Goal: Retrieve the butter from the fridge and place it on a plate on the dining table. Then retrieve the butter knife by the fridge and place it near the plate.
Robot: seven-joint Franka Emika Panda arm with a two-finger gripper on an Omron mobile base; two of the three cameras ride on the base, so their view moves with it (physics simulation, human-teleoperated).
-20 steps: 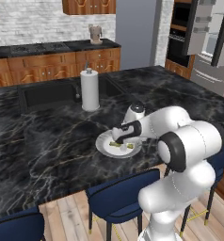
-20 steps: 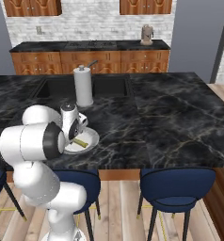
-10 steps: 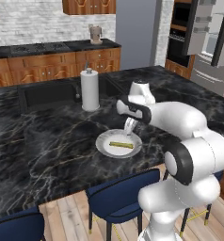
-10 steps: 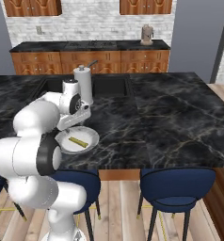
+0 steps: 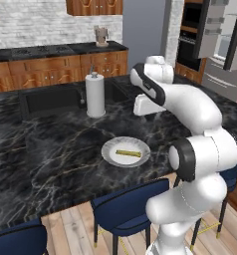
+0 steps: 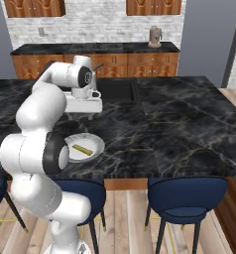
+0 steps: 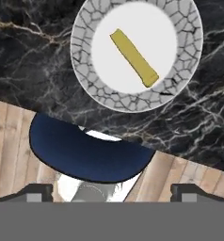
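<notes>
Nearest us, a blue stool (image 5: 128, 206) stood tucked under the edge of the dining table (image 5: 46, 159), just below the plate (image 5: 125, 151). On the plate lay the butter (image 5: 128, 153), flat across the middle, touching nothing else; from the hand camera we saw it as a slanted stick (image 7: 134, 57) inside the crackle-patterned rim (image 7: 85, 75). Above and behind the plate hung our gripper (image 6: 83, 117), its fingers spread wide and holding nothing, well clear of the butter. Beyond the plate a paper towel roll (image 5: 95, 94) stood upright on the table. Far past the plate, to its right, stood the fridge (image 5: 225, 52) with a door open.
</notes>
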